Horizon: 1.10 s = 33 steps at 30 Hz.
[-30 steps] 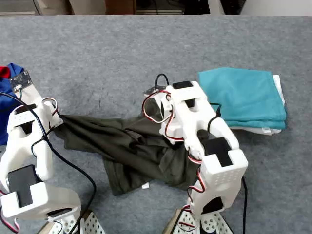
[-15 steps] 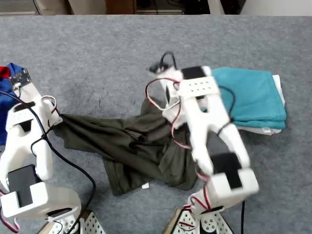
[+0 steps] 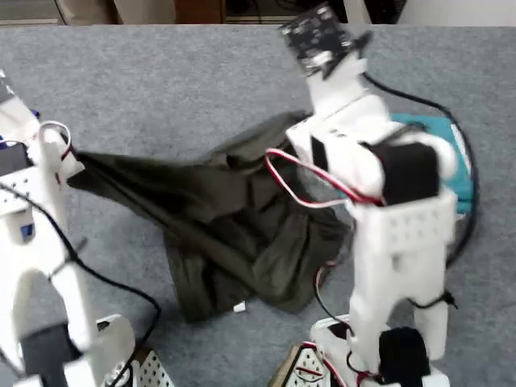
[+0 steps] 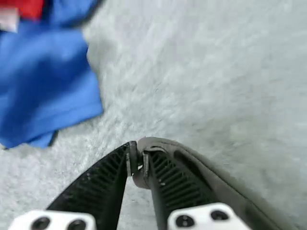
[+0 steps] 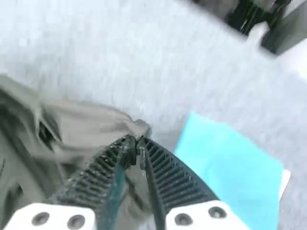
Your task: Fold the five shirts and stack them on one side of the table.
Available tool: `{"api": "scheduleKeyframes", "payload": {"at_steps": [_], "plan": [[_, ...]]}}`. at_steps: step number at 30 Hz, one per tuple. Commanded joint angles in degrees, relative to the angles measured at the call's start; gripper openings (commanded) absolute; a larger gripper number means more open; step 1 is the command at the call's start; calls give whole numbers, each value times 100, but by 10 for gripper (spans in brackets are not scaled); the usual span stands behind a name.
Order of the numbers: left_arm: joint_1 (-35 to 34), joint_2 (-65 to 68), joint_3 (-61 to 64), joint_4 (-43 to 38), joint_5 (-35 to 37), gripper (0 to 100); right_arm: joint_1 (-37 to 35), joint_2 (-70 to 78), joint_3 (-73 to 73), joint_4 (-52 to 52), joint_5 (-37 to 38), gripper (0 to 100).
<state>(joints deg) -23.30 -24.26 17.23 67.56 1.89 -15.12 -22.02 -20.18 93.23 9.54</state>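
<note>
A: Left wrist view, L jaws?
B: Pinched shut on an edge of the dark olive shirt (image 4: 211, 170).
A: R jaws?
B: Also closed, on a fold of the same shirt.
A: Where's the shirt overall?
B: High view: hanging slack betw. the two arms, its lower part bunched on the bench (image 3: 161, 89).
A: Surface?
B: Grey, felt-like cover w/ a fuzzy nap, across the whole bench.
A: Nearby?
B: Blue shirt (image 4: 43, 81) w/ a red patch (image 4: 29, 7) lies near the L jaws. Folded teal shirt (image 5: 230, 163) lies just past the R jaws, a white cloth corner (image 5: 285, 178) showing under it.
A: Room?
B: Wooden furniture (image 3: 197, 10) and dark items (image 5: 249, 17) beyond the bench's far edge.
</note>
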Motion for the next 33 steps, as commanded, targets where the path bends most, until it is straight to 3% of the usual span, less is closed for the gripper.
{"api": "scheduleKeyframes", "payload": {"at_steps": [1,9,13,18,23,33], "plan": [[211,-1138,-695,369,18,18,127,-233,-1147,-18,-352,4],[255,-2897,-1635,510,0,18,127,-198,-3591,-185,-624,5],[246,-3468,-1741,519,-404,18,127,-215,-4365,-281,-738,5],[246,-4092,-1776,1160,-905,18,136,-242,-5200,-334,-703,5],[211,-4462,-1758,1547,-1037,18,136,-233,-5393,-343,-695,5],[-835,-4462,-1767,1160,-993,18,136,-189,-5376,-387,-466,5]]}}
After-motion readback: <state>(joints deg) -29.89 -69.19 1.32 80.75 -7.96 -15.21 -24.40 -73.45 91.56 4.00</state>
